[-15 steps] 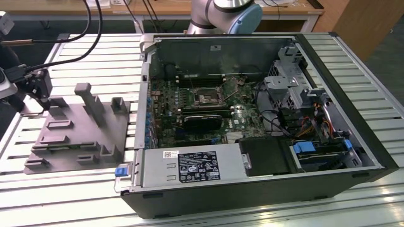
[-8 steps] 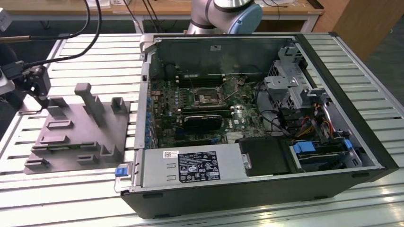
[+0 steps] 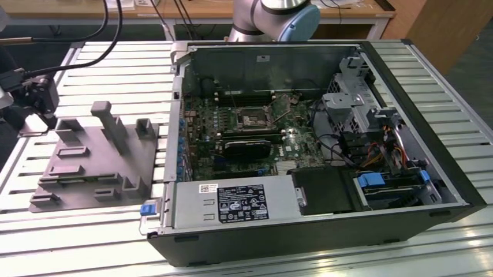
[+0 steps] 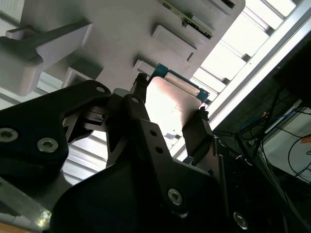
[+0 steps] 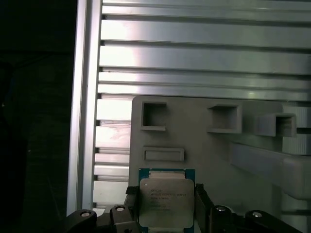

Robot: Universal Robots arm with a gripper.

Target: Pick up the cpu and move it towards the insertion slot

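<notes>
We see fingers (image 5: 202, 206) pinching the cpu (image 5: 166, 200) by opposite edges; the insertion slot (image 3: 253, 119) lies well apart.

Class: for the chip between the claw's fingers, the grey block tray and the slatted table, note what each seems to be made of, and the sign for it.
The cpu: metal lid with a brushed silver sheen, on a teal-edged board, perhaps laminate. The fixture tray: probably plastic, matte grey, dull and uniform. The table: likely aluminium, with bright, glinting ribbed slats.
</notes>
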